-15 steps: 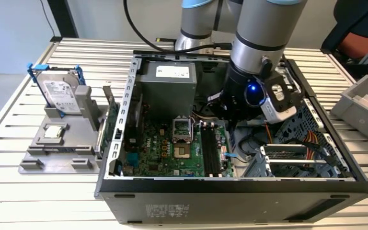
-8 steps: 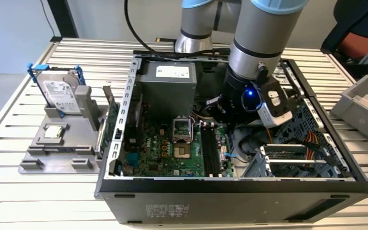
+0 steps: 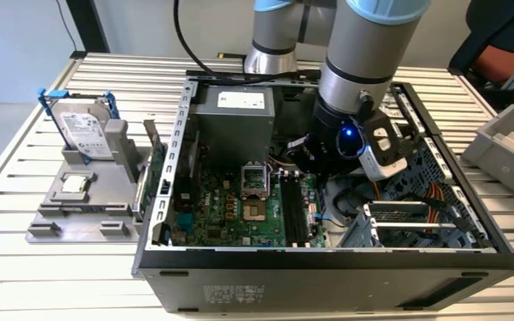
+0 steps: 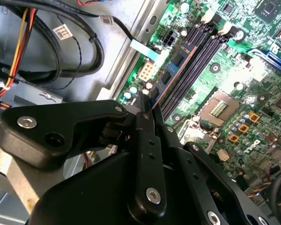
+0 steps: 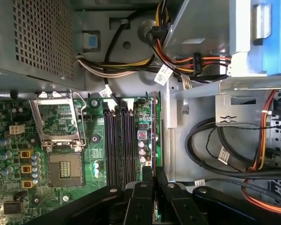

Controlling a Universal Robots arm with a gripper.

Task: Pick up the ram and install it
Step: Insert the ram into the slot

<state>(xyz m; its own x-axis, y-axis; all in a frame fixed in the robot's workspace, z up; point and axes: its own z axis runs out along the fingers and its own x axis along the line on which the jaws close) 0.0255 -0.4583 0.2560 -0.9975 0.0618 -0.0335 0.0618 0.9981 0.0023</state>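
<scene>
The arm reaches down into the open computer case (image 3: 163,200), and its gripper (image 5: 154,180) is clenched on the ram (image 5: 154,136), a thin blue stick seen edge-on that stands between the closed fingertips (image 4: 145,123) above the motherboard (image 3: 230,207). In both wrist views the ram hangs just beside the row of black memory slots (image 5: 119,145), on the side toward the bare metal case floor; whether its lower edge already touches a slot or the board beside them is hard to say from these angles. The empty processor socket (image 5: 61,136) with its raised metal frame lies on the other side of the slots. Bundled cables (image 5: 187,65) in yellow, red, orange and black carry small white tags with print too fine to make out, and a white sticker on the grey power supply (image 3: 239,114) is likewise unreadable. Outside the case, at the exterior view's left, a silver hard drive (image 3: 86,134) with blue clips stands upright on a grey holder (image 3: 78,214) on the slatted table (image 3: 51,281); its label cannot be read. A green card (image 3: 154,164) with a metal bracket stands just beside the case wall.
</scene>
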